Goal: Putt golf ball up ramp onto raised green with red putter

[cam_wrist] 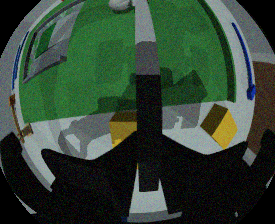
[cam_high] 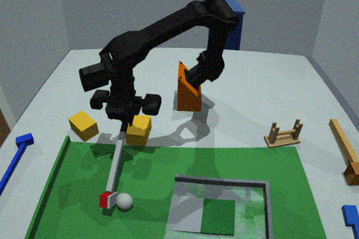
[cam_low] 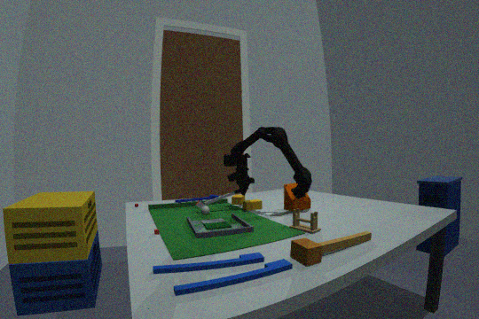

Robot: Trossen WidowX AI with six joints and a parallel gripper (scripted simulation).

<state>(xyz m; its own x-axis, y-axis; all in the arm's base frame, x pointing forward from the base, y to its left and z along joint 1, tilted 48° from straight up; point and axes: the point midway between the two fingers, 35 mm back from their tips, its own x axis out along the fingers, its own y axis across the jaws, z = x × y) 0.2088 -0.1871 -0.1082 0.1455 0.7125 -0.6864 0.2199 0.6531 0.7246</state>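
My gripper is shut on the top of the red putter's grey shaft. The shaft slants down to the red putter head, which sits low over the green mat. The white golf ball lies right against the head's face, on the side toward the ramp. The grey ramp leads up to the raised green inside a grey frame.
Two yellow blocks stand just behind the mat, under the wrist. An orange wedge holds the arm's base. A small wooden rack, a wooden mallet and blue putters lie around the mat.
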